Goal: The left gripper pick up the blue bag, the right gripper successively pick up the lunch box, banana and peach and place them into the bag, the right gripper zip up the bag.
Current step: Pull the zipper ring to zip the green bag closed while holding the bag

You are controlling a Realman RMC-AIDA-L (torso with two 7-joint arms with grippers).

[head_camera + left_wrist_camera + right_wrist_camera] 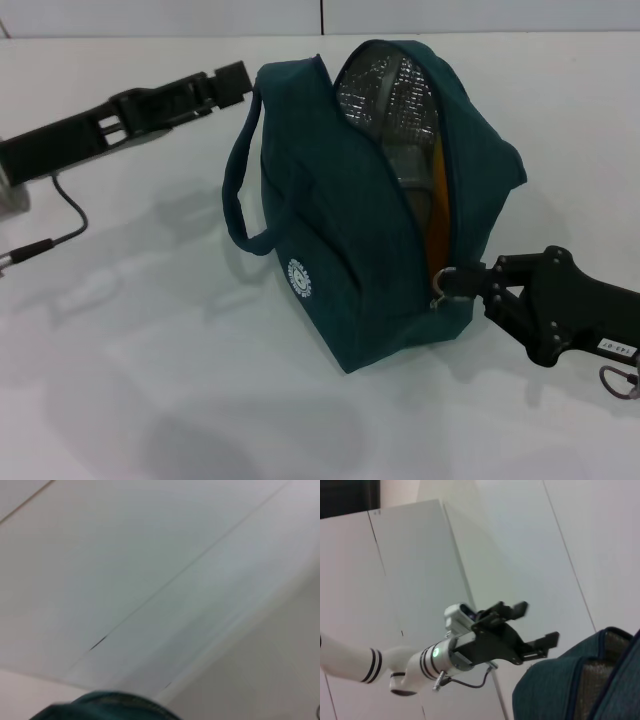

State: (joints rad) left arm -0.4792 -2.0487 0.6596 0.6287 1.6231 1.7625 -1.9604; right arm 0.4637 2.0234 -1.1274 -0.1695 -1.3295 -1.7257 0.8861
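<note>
Head view: the blue bag (375, 215) stands on the white worktop (150, 400), a little right of centre, its zip mouth gaping toward twelve o'clock and showing silver foil lining and something yellow-orange inside. It reads as soft padded cloth, likely light but floppy, so it will sag unless it is steadied; the carry handle (240, 180) looping out at nine o'clock is the natural hold for lifting. At about four o'clock of the bag the right gripper (462, 282) has its jaws pinched on the metal zip pull (441, 293) at the low end of the zip track. That pull is small and smooth, so I judge it could slip, and the cloth will bunch unless drawn along the track. The left gripper (232, 82) sits at ten o'clock of the bag, near the handle's top; I cannot tell its jaws here. A round white logo (300, 280) marks the bag's side, its lettering too small to read. A white tag on the right arm is also illegible.

Left wrist view: mostly pale wall, with a sliver of the bag's cloth at six o'clock.

Right wrist view: the left gripper appears with jaws spread, apart from the bag's top edge at five o'clock.
</note>
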